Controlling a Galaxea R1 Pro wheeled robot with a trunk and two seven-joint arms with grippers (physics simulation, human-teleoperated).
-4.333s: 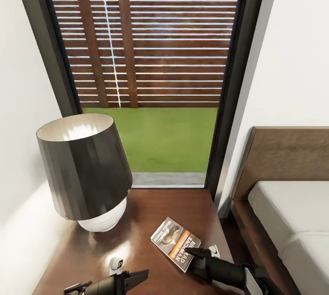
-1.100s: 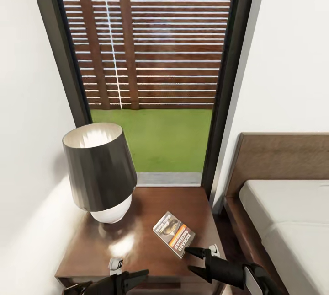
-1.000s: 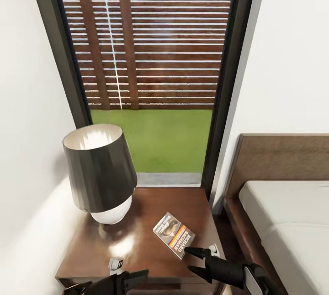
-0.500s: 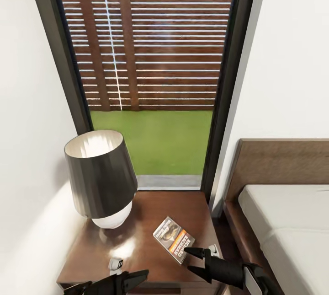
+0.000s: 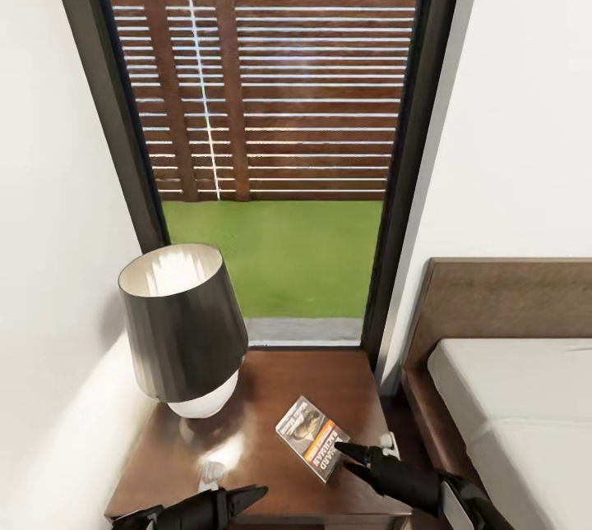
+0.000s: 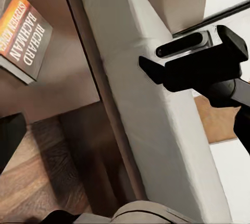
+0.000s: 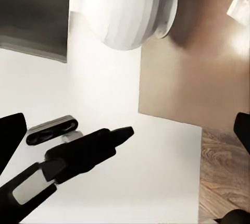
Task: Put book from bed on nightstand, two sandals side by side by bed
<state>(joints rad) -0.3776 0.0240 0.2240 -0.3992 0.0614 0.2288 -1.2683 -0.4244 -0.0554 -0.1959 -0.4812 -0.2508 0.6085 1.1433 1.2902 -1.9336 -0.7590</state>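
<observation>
The book [image 5: 312, 436], a dark paperback with an orange band, lies flat on the glossy brown nightstand [image 5: 271, 382], near its right front; the left wrist view shows the book [image 6: 23, 36] too. My right gripper [image 5: 345, 456] hovers open at the book's near corner, holding nothing. My left gripper [image 5: 251, 497] hangs open over the nightstand's front edge. The bed [image 5: 510, 398], with a white mattress and wooden headboard, stands to the right. The sandals are out of view.
A table lamp [image 5: 182, 324] with a dark shade and white base takes up the nightstand's left half. Behind it is a tall dark-framed window [image 5: 279, 144]. White walls close in on both sides. A narrow gap separates the nightstand from the bed frame [image 5: 423, 407].
The camera has backed off and shifted, so the nightstand looks smaller. The book lies still. My right gripper has turned slightly at the book's corner; the left one hardly moved.
</observation>
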